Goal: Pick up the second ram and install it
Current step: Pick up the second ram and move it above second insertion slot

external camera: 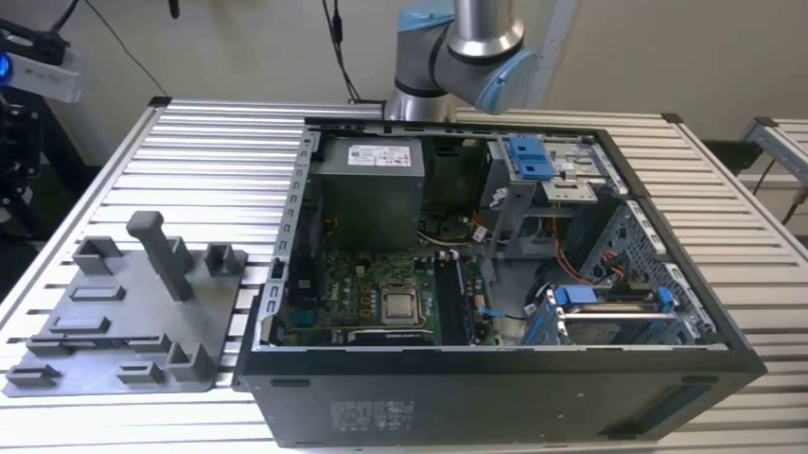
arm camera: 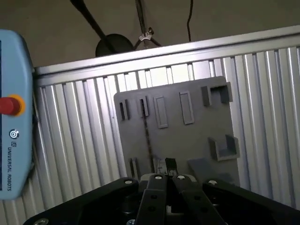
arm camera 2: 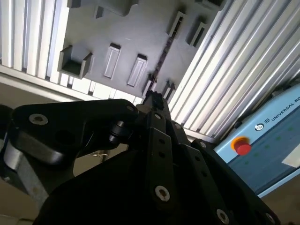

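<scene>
The second ram (arm camera: 147, 139) is a thin dark strip seen edge-on, standing in a pair of slots on the grey tray (arm camera: 197, 138). In the second wrist view the ram (arm camera 2: 162, 57) runs across the tray (arm camera 2: 131, 33) toward my gripper. My gripper (arm camera 2: 153, 97) hangs above the tray, its dark body low in both wrist views, and its tip (arm camera: 165, 179) lines up with the near end of the ram. It holds nothing that I can see. In the exterior view the arm (external camera: 461, 57) rises behind the open computer case (external camera: 505, 378).
The tray (external camera: 127, 331) lies on the slatted table (external camera: 215, 142) at the exterior view's left, with a tall grey block (external camera: 165, 255) on it. The case holds a motherboard with a silver CPU (external camera: 401, 305). A pendant with a red button (arm camera: 10, 105) lies beside the tray.
</scene>
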`<state>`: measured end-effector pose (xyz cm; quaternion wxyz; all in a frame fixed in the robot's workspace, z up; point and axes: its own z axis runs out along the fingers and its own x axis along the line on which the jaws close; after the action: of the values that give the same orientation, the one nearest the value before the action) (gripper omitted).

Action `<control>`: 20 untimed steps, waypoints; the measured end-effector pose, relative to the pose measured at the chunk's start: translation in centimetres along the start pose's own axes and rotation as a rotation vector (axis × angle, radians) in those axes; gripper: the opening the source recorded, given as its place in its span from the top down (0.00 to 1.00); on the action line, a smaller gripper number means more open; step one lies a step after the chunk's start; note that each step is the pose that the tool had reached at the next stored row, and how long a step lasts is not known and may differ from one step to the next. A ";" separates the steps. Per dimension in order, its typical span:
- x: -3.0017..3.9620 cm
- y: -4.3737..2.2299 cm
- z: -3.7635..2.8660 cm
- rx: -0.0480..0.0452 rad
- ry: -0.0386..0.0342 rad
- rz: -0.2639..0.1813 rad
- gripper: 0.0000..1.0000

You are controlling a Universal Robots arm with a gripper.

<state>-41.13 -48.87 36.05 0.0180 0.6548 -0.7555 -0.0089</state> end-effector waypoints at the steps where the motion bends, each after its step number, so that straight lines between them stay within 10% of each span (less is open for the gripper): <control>1: 0.00 0.00 0.00 0.0007 0.0006 -0.018 0.89; 12: 0.00 0.01 0.05 0.0072 0.0066 -0.185 0.89; 20: -0.02 0.02 0.05 0.0074 0.0071 -0.195 0.89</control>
<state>-41.15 -48.85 36.00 0.0173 0.7254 -0.6881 -0.0055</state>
